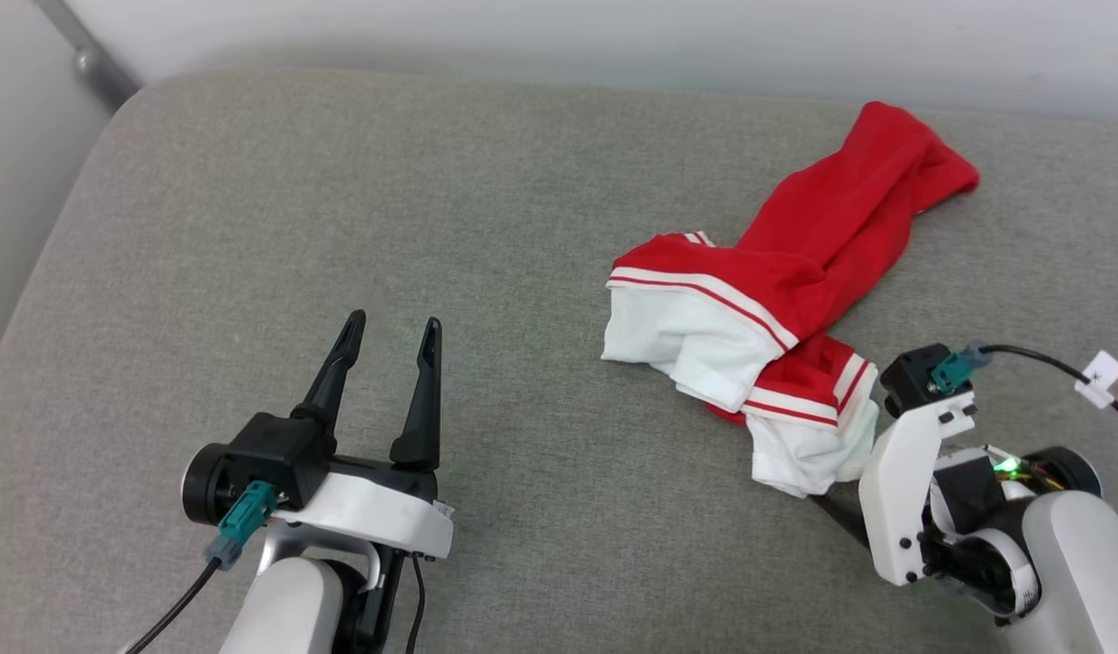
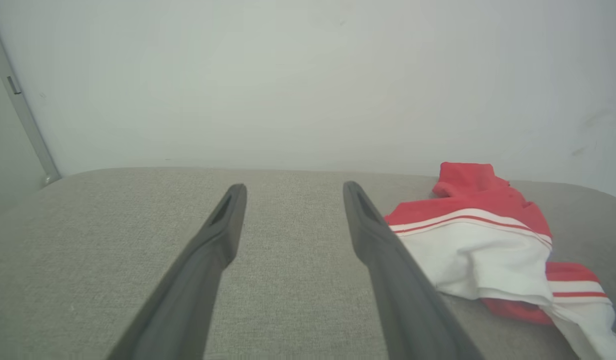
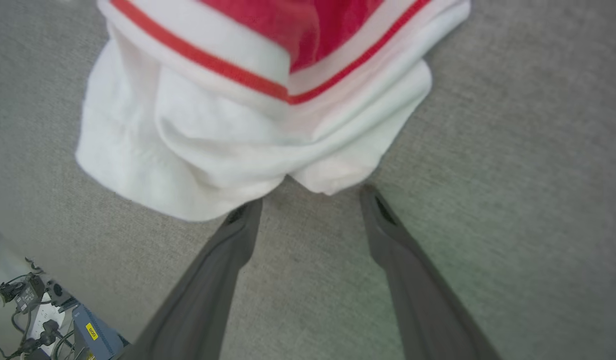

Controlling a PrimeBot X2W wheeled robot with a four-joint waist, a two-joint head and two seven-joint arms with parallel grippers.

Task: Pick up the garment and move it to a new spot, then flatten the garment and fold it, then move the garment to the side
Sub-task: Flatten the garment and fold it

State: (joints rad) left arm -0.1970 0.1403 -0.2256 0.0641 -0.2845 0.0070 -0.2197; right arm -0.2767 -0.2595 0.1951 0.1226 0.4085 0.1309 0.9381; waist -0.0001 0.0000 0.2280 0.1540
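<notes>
red jersey crumpled toward the right of the grey cushion, white sleeve ends nearest me, my right gripper spread open at one of them, perhaps touching it, my left gripper open, well apart from the cloth

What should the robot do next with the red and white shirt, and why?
Probably slide the right gripper a little forward and pinch the shirt. Its fingers are open, with the tips right at the crumpled white edge, not yet around it. The left gripper is open too, off to the side.
</notes>
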